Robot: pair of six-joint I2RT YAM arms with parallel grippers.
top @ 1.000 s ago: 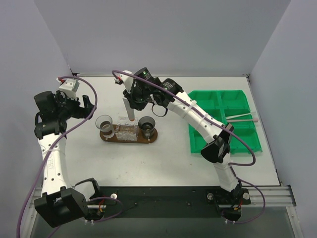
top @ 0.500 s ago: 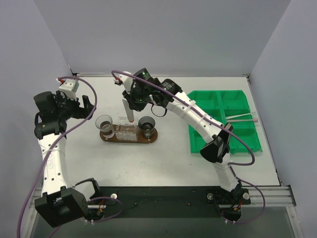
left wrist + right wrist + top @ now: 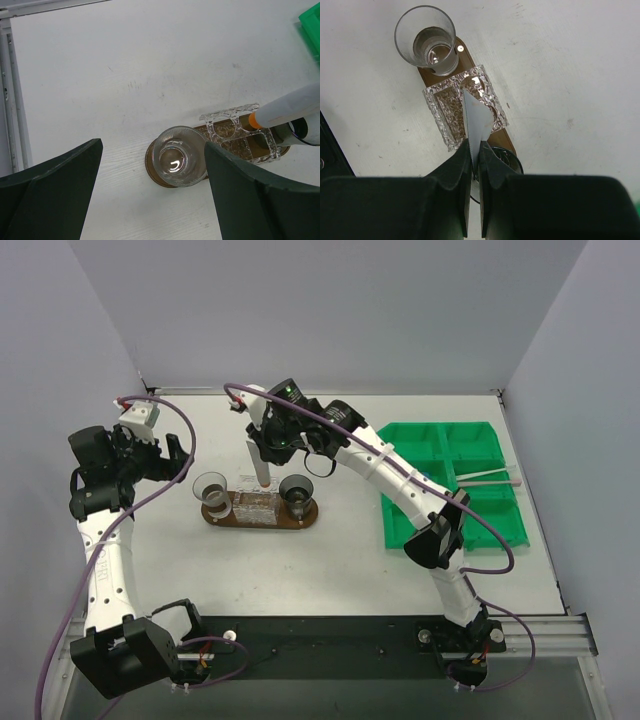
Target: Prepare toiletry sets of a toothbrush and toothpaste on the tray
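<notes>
The dark brown oval tray [image 3: 224,518] lies mid-table. My right gripper [image 3: 265,443] is shut on the flat end of the blue-and-white toothpaste [image 3: 261,469], which hangs cap-down over a clear holder [image 3: 255,506] on the tray. In the right wrist view the toothpaste [image 3: 479,120] is pinched in the gripper [image 3: 475,148] above the tray [image 3: 463,56]. The left wrist view shows the toothpaste [image 3: 292,106] with its orange cap just over the tray [image 3: 149,168]. My left gripper [image 3: 168,456] stands open, left of the tray, holding nothing [image 3: 152,150]. A pale toothbrush [image 3: 487,477] lies across the bin.
A clear cup and a smoky grey cup stand on the tray's ends, either side of the holder. A green sectioned bin [image 3: 400,512] sits at the right of the table. Grey walls close in the left, back and right sides.
My right gripper has edged slightly left with the toothpaste over the clear holder. The left arm has not moved.
</notes>
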